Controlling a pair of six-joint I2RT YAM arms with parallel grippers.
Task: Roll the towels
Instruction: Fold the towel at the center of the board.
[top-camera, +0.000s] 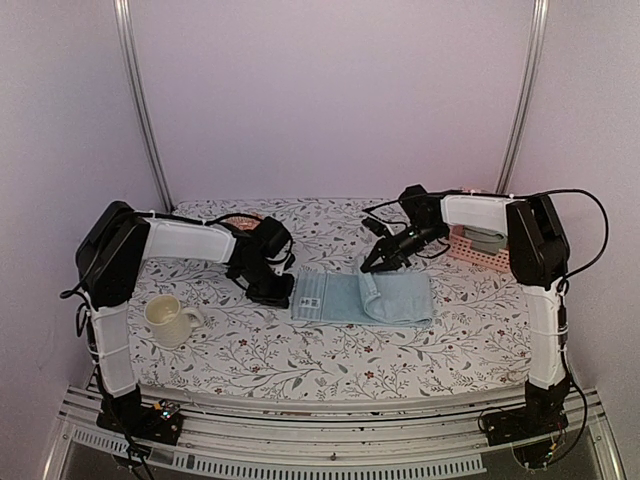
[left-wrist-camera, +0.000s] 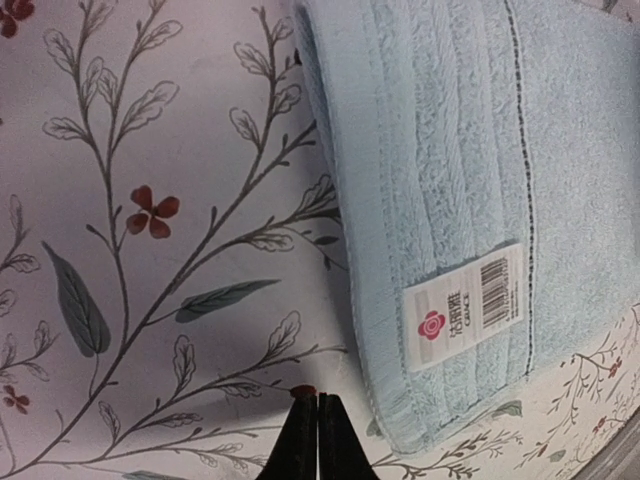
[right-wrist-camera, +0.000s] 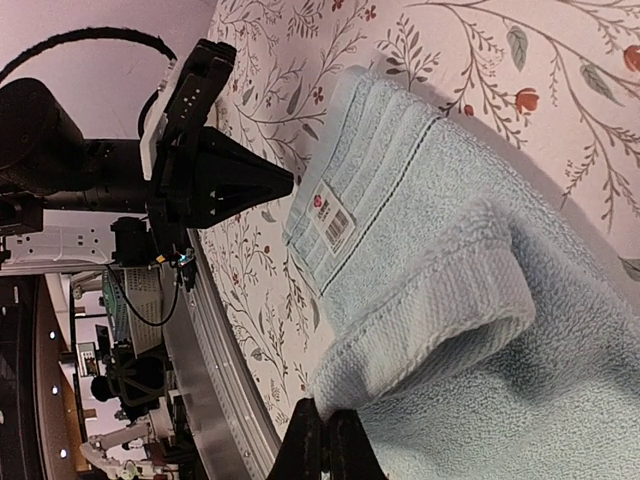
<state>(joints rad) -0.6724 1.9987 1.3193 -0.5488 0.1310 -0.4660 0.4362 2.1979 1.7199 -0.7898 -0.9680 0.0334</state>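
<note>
While the light blue towel lies mid-table with its right end turned over in a loose fold, the right gripper sits closed at that fold. Whether it pinches cloth cannot be told. The left gripper, closed and empty, rests just beside the labelled edge. Recommendation: roll tight, square to the edges.

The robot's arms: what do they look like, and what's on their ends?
The left arm and right arm have black joints and white sleeves over the straight segments. Thin black cables loop alongside. The left pincer and right pincer are black, with two slim fingers tapering to a point.
</note>
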